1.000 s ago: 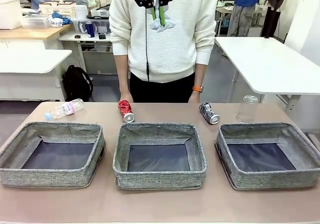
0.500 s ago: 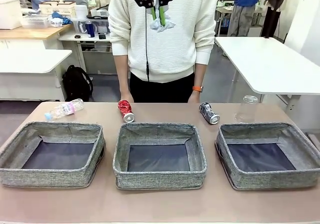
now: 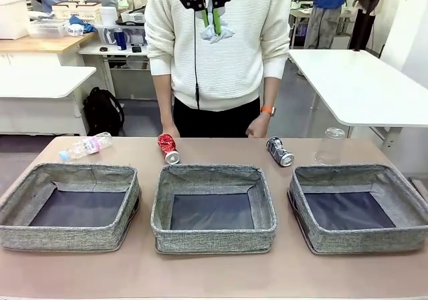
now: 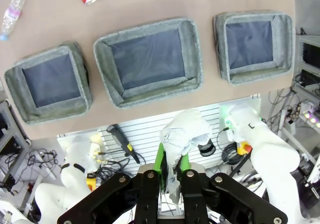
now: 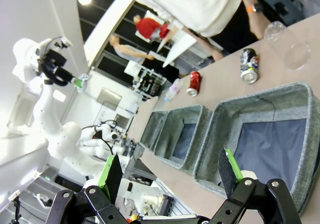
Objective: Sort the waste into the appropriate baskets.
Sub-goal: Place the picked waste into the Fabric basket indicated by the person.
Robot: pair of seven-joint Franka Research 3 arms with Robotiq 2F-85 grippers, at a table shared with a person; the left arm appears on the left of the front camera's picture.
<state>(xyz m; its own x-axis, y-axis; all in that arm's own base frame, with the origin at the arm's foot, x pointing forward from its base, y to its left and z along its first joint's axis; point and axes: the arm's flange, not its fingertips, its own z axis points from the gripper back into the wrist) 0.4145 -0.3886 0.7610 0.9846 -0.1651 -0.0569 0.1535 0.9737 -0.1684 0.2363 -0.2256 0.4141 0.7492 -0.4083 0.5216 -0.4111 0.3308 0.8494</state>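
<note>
In the front view, the three baskets (image 3: 214, 236) are seen empty, while a blue-capped bottle (image 3: 84, 146), a red can (image 3: 168, 147), a dark can (image 3: 280, 151) and an upside-down clear cup (image 3: 331, 145) are left on the table (image 3: 200, 273) beyond them. High at the top, the left gripper (image 3: 211, 21) is clamped on a white paper wad (image 3: 215, 34). In the left wrist view, the wad (image 4: 182, 134) is pinched between the closed fingers, well above the middle basket (image 4: 150, 92). In the right wrist view, the right gripper (image 5: 170, 168) is spread wide with nothing held, near the right-hand basket (image 5: 220, 129). Nothing is judged sorted yet: one item is lifted and four are left to be picked up.
</note>
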